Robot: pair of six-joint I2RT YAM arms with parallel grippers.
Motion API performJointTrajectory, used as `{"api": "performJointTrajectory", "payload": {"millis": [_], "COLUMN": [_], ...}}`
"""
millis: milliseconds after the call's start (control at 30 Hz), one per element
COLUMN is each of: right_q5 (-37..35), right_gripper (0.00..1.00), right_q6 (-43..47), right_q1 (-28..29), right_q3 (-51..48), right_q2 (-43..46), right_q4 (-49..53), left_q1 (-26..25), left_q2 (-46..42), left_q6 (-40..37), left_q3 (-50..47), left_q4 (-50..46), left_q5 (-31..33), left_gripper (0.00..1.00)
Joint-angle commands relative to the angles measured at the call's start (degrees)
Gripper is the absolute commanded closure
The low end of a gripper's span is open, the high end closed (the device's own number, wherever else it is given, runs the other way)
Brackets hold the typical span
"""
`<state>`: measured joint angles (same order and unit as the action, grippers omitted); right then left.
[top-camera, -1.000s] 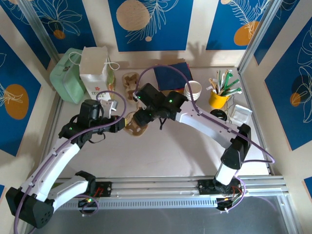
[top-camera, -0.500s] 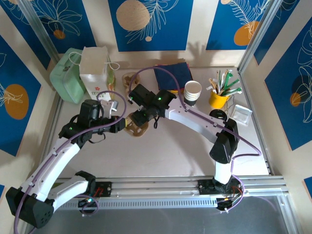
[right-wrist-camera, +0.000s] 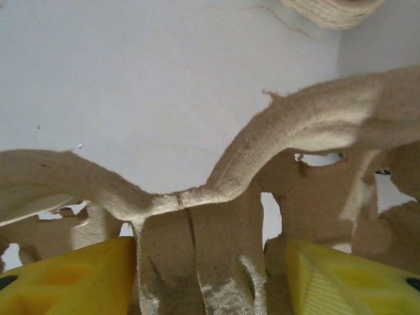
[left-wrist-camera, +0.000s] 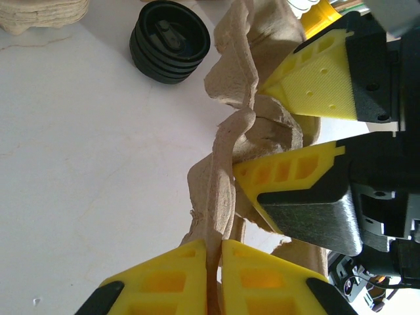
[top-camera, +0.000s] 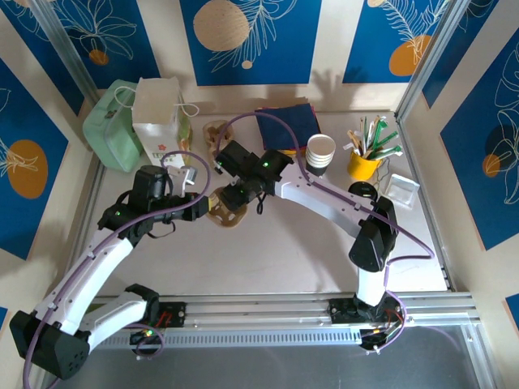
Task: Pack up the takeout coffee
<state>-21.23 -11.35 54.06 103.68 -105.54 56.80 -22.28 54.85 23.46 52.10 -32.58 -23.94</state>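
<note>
Takeout coffee unseen; left tool [left-wrist-camera: 213, 279] pinching pulp carrier [left-wrist-camera: 226, 164], right tool [right-wrist-camera: 210, 275] spread astride it.

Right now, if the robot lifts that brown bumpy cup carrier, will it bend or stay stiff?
Probably it bends a little: the cup carrier looks like thin moulded pulp with ragged, torn edges, so it might rip if tugged. It seems light, since the left gripper holds it by one thin wall. Its rough, fibrous surface likely won't slip.

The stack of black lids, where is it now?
In the left wrist view the stack of black lids stands on the white table at the top, just left of the cardboard cup carrier that the left gripper pinches.
</note>
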Motion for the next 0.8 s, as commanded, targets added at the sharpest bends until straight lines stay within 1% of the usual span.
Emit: {"api": "performJointTrajectory", "payload": {"millis": [0, 233, 300, 433, 767], "right_q5": [1.1, 2.1, 2.5, 2.6, 2.6], "right_gripper": [0.38, 0.43, 0.42, 0.36, 0.36], "right_q6": [-0.8, -0.9, -1.1, -1.3, -1.3], "right_q1": [-0.3, -0.5, -0.4, -0.4, -0.6], "right_q3": [-1.4, -1.6, -1.6, -1.7, -2.0], "right_q2": [2.1, 2.4, 2.5, 2.8, 2.6], "right_q4": [1.0, 0.5, 0.6, 1.0, 1.6], "left_q1": [0.4, 0.4, 0.4, 0.4, 0.4], "left_q2": [-0.5, -0.8, -1.1, -1.4, -1.4], "left_q6": [-1.1, -0.8, -0.9, -0.8, -0.7], "left_q3": [-0.4, -0.4, -0.5, -0.7, -0.6], "left_q4": [0.1, 0.0, -0.1, -0.1, 0.0], "left_q5": [0.2, 0.0, 0.3, 0.5, 0.6], "left_gripper": [0.88, 0.88, 0.88, 0.89, 0.88]}}
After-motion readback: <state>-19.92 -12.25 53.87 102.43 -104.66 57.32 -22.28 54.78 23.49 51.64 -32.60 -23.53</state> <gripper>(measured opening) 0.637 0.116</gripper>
